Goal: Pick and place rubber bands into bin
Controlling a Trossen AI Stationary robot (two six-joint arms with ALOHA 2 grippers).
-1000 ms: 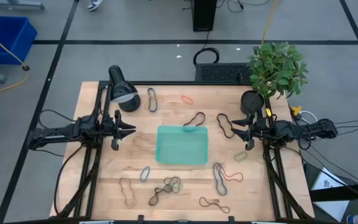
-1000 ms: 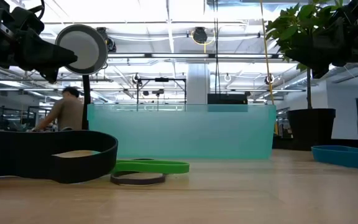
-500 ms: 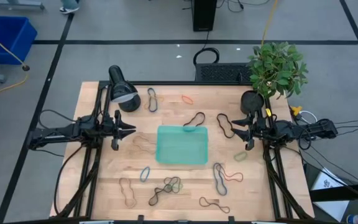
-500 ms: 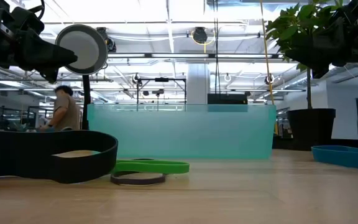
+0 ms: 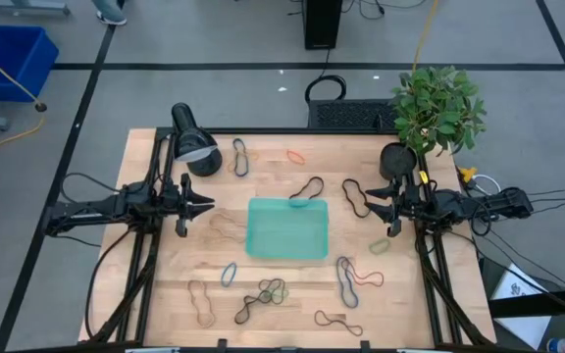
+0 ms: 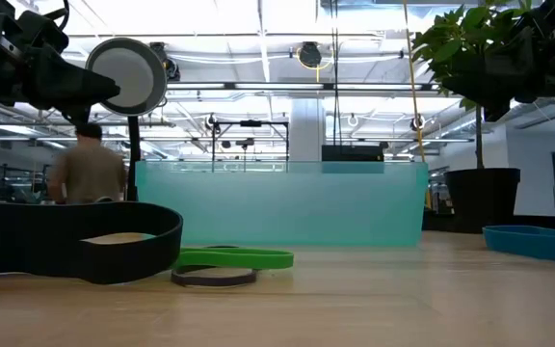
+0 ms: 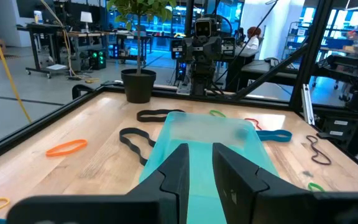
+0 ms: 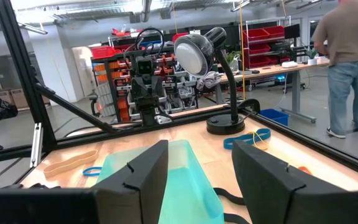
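Translucent teal bin (image 5: 286,227) among floppy rubber bands (image 5: 263,293); left end effector (image 5: 202,205) narrow, right end effector (image 5: 373,209) wide.

no legible text, no labels, brands, numbers or signs readable on anything in any view, background shelving too blurred to read

The bin (image 5: 286,227) sits mid-bench (image 5: 439,304), rubber bands (image 5: 263,292) scattered around it, a lamp (image 5: 192,142) far left, a potted plant (image 5: 436,103) far right.
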